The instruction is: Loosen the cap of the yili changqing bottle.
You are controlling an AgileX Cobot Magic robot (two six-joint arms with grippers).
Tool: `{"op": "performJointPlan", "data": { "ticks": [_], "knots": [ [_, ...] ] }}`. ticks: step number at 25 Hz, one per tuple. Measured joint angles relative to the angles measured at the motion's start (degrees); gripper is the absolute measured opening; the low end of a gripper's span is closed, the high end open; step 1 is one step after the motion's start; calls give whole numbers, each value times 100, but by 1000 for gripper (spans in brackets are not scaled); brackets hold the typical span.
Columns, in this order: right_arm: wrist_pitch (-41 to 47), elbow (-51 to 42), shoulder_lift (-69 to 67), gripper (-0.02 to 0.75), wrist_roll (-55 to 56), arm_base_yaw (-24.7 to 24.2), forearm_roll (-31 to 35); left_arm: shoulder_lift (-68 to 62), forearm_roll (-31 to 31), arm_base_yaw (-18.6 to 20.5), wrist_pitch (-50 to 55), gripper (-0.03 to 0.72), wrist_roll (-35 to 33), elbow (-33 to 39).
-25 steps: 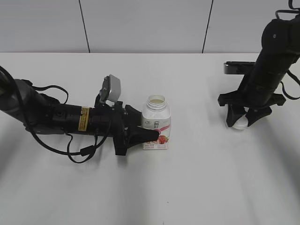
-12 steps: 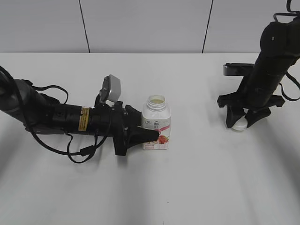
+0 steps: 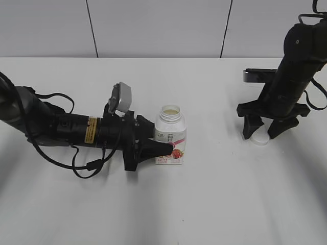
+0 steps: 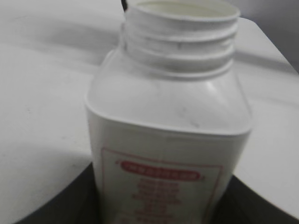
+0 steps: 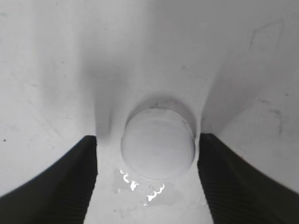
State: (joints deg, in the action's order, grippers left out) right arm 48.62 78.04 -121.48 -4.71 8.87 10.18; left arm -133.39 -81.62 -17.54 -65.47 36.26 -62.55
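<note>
The yili changqing bottle [image 3: 170, 133] stands upright at mid-table, its threaded neck bare and its mouth uncovered. My left gripper [image 3: 168, 144] lies low on the table and is shut on the bottle's body. In the left wrist view the bottle [image 4: 168, 116] fills the frame, with the gripper [image 4: 161, 205] dark on either side of it. The white cap [image 3: 260, 139] lies on the table at the right. My right gripper [image 3: 260, 133] stands over it, open, one finger on each side. In the right wrist view a gap shows between the cap [image 5: 158, 144] and each finger [image 5: 74, 182].
Small shiny drops of liquid [image 5: 140, 186] lie on the table just in front of the cap. Black cables [image 3: 87, 166] loop beside the left arm. The white table [image 3: 214, 204] ends at a grey panelled wall behind.
My right gripper has opened and let go of the cap, which now rests on the table between its fingers. The left gripper and bottle have not moved.
</note>
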Motion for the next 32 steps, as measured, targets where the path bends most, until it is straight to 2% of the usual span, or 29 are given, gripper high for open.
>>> {"op": "performJointPlan", "data": {
  "ticks": [14, 23, 28, 32],
  "knots": [
    [151, 0, 0, 545, 2, 0, -1, 0, -138, 0, -104, 365, -5, 0],
    [190, 0, 0, 545, -15, 0, -6, 0, -51, 0, -114, 367, 310, 0],
    [136, 0, 58, 542, -15, 0, -6, 0, 61, 0, -106, 435, 515, 16],
    [88, 0, 145, 509, -20, 0, -6, -5, 54, -6, -89, 473, 534, 27]
  ]
}}
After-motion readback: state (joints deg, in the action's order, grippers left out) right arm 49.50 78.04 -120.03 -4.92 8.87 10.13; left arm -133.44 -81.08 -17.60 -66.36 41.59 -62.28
